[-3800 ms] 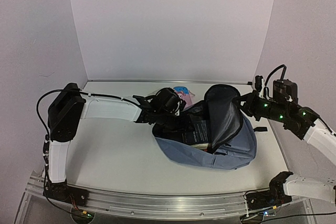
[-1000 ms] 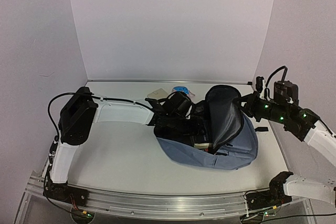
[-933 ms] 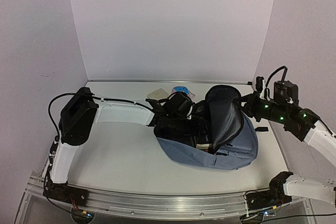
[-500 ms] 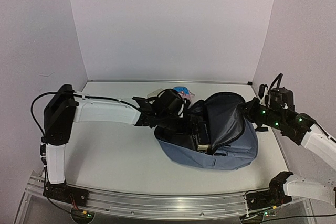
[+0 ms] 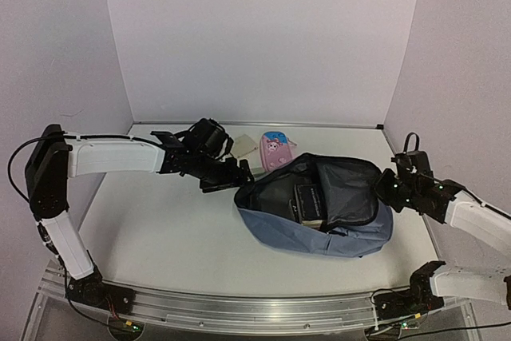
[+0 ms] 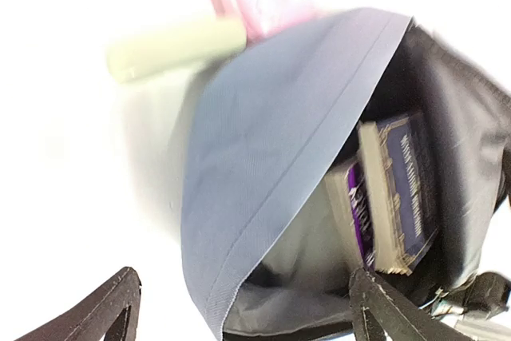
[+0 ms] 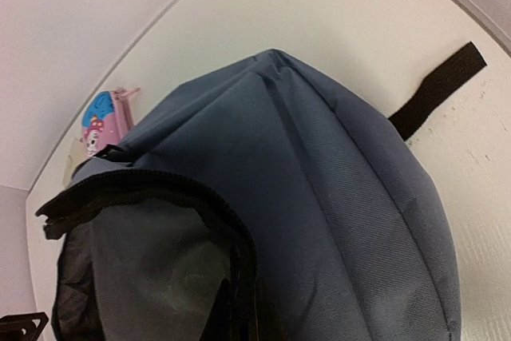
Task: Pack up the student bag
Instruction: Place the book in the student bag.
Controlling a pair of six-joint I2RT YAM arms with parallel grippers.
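The student bag (image 5: 319, 233), grey-blue with a dark lining, lies open on its side at the table's centre right. Books (image 5: 310, 201) stand inside it; in the left wrist view a purple-covered book (image 6: 399, 197) shows under the bag's fabric (image 6: 263, 141). My left gripper (image 5: 230, 177) hangs open and empty just left of the bag's mouth, its fingertips (image 6: 112, 309) wide apart. My right gripper (image 5: 382, 191) is shut on the bag's black zip rim (image 7: 239, 277) at the right side, holding the flap low.
A pink cartoon pouch (image 5: 275, 149) and a beige flat item (image 5: 242, 147) lie behind the bag near the back wall. A pale green stick (image 6: 176, 45) lies beside the pouch. A black strap (image 7: 437, 89) trails from the bag toward the right edge.
My left gripper has drawn back leftward out of the bag's mouth and opened wider. My right gripper has lowered the flap, so the bag sits flatter.
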